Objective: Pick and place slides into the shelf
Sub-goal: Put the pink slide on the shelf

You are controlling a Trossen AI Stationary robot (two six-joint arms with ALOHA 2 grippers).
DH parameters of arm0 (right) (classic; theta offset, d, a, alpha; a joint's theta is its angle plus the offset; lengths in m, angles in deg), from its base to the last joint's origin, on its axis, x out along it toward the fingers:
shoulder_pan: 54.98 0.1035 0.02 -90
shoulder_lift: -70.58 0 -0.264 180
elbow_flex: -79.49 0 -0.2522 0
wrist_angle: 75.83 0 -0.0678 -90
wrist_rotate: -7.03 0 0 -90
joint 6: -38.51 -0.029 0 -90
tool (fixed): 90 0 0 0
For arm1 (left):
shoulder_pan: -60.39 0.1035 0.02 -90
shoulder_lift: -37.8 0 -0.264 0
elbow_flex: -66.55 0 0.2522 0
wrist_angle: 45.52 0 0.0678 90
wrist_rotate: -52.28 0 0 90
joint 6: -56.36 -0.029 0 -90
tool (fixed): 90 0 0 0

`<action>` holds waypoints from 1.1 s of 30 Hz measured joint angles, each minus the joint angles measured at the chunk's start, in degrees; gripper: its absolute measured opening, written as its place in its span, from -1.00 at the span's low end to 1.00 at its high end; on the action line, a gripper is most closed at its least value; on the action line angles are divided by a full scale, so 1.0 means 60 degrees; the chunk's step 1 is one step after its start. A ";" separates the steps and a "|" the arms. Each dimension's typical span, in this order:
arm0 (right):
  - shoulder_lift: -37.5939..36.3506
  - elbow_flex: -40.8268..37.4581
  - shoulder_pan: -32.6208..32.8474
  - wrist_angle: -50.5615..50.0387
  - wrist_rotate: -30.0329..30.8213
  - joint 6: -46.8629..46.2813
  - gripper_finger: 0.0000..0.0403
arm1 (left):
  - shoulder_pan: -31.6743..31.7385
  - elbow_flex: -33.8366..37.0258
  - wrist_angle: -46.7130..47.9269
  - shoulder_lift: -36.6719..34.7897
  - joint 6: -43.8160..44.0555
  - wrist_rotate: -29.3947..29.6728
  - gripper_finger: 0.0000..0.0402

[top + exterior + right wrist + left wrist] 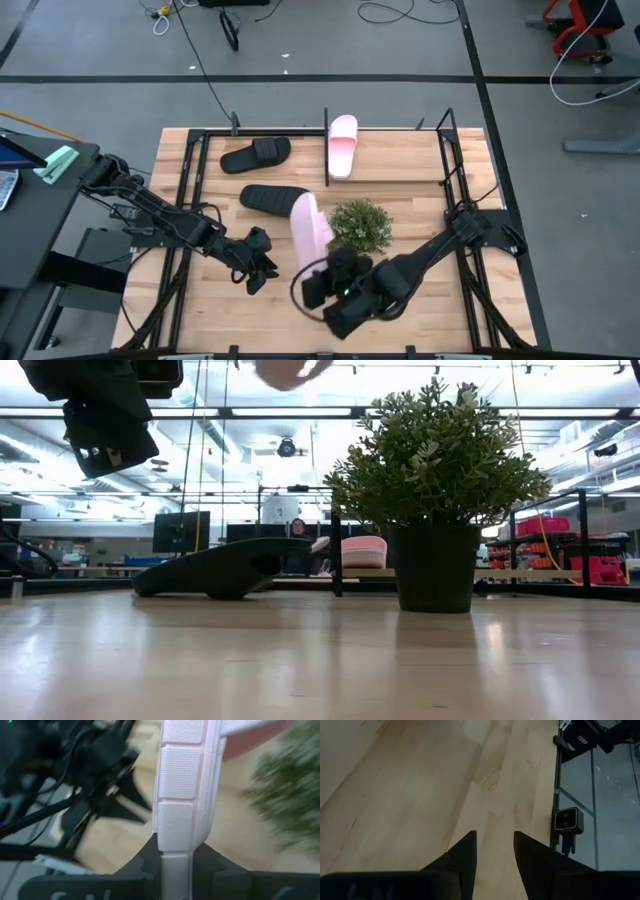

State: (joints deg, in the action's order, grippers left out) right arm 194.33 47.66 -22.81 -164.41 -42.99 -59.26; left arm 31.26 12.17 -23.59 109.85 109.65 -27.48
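My right gripper (322,283) is shut on a pale pink slide (311,228), held above the table next to the green plant (360,224). The slide's far end shows at the top of the low view (290,370). My left gripper (259,263) is open and empty over bare wood to the left of it; its fingers show in the left wrist view (495,852). The shelf (447,150) stands along the far edge. A second pink slide (342,145) and a black slide (256,155) lie in it. Another black slide (272,198) rests sole-up on the table before it. My right gripper pinches the pink slide's near end (175,862) between its two fingers. The fingers come from the table's near side and lie along the slide. The slide is lifted clear, turned on edge with its patterned sole (181,770) showing, and sticks out toward the far edge.
The potted plant (432,460) stands mid-table, just right of the held slide. The loose black slide shows in the low view (225,568). Bare wood lies at the near left (190,300). The shelf's upright posts (326,125) rise at the far edge.
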 joint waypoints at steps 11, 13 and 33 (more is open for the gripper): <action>-0.1346 -0.0034 -0.1103 -0.2518 0.0085 0.0414 -0.68 | -0.0175 0.0000 -0.0006 0.0000 -0.0039 0.0004 -0.28; -0.1522 -0.0040 -0.1357 -0.2518 0.0109 0.0768 -0.68 | -0.0230 0.0000 -0.0007 0.0000 -0.0102 0.0000 -0.29; -0.2659 -0.0313 -0.3963 -0.2521 -0.0432 0.4000 -0.68 | 0.0723 0.0004 -0.0539 -0.0800 -0.1594 0.1067 -0.34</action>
State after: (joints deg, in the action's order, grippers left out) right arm 178.38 45.78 -46.59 -179.54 -45.57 -35.25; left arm 35.60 12.19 -26.82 105.05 100.09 -21.08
